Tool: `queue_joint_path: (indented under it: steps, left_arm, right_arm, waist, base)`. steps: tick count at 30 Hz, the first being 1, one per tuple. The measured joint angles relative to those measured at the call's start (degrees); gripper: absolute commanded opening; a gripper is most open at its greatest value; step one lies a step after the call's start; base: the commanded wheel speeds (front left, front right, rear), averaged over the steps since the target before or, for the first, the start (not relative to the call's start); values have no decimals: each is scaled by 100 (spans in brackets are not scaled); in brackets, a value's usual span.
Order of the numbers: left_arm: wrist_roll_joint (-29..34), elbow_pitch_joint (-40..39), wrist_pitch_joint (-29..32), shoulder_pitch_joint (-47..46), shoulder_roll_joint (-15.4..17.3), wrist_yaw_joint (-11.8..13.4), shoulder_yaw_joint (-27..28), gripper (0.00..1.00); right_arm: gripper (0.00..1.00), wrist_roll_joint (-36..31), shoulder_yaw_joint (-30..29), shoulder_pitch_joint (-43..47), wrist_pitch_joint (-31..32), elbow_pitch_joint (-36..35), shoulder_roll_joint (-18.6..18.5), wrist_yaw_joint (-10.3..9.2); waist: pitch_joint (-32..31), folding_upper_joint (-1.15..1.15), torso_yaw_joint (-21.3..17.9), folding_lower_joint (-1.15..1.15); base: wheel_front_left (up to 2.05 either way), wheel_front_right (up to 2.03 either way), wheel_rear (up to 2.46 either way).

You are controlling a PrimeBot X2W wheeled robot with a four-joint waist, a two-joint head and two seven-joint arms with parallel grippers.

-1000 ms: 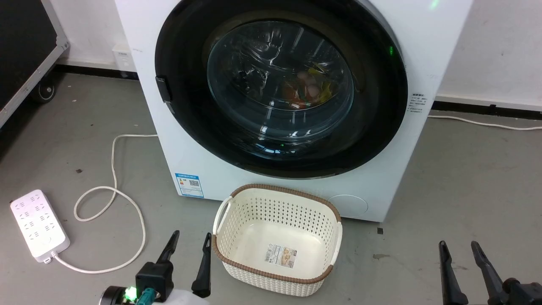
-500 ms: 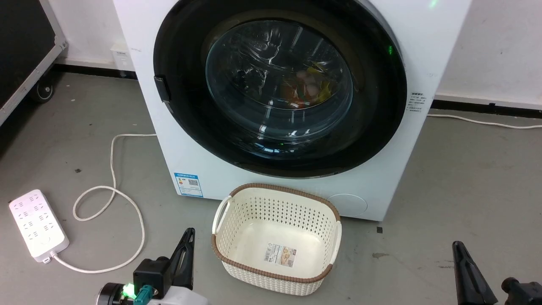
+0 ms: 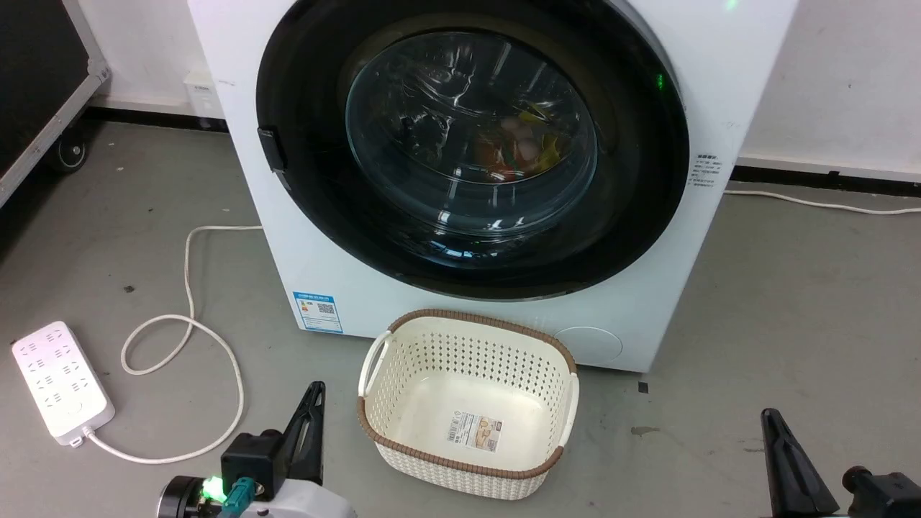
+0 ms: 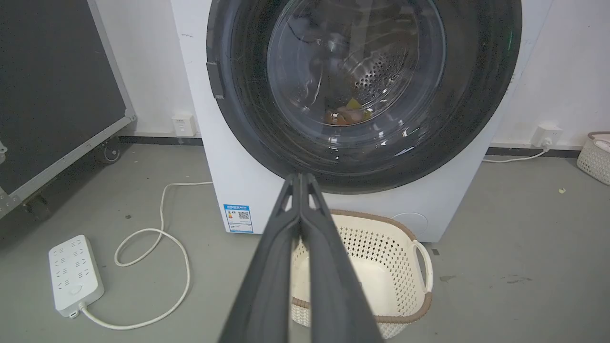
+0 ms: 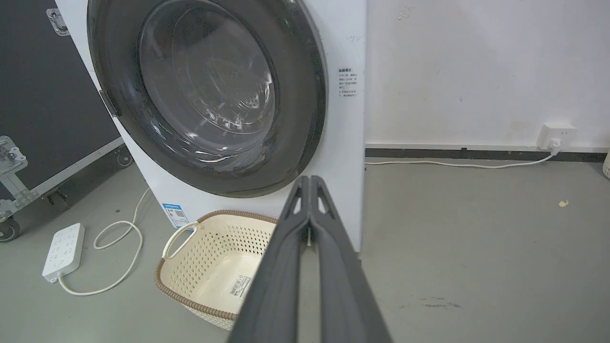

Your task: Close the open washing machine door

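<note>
- Looks like a test room or lab, not a home: the grey concrete floor (image 3: 791, 302) is bare and stained.
- Plain white wall (image 5: 476, 71) with a black skirting strip (image 5: 476, 154) and a surface-mounted socket (image 5: 555, 134).
- A white washing machine (image 3: 302, 244) stands free on the floor.
- Just beside it is a black flight case (image 4: 47, 95) with metal edging, on a castor (image 4: 110, 153).
- A power strip (image 3: 61, 381) and loose cord (image 3: 242, 396) lie on the floor, with a cream basket (image 3: 460, 467) nearby.

white front-loading washing machine (image 3: 316, 266) upright, spanning 12 o'clock to centre of head view, round black-rimmed washing machine door (image 3: 471, 144) slightly open on its front — bulging clear glass at centre, small black tab at rim's 9 o'clock
</note>
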Motion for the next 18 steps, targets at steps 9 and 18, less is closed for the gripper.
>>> queue_joint_path:
  steps: [9,18]
  left_arm:
    - [67,-76,98,1,-46,-41,80,0]
    - [143,-152,192,1,-98,-49,175,0]
  right_arm:
    - [0,-70,36,-24,109,-29,0,0]
    - [0,-164,76,-90,205,-56,0,0]
  waist:
    - [19,0,-17,0]
    - [38,0,-34,0]
  base:
    - [0,0,0]
    - [0,0,0]
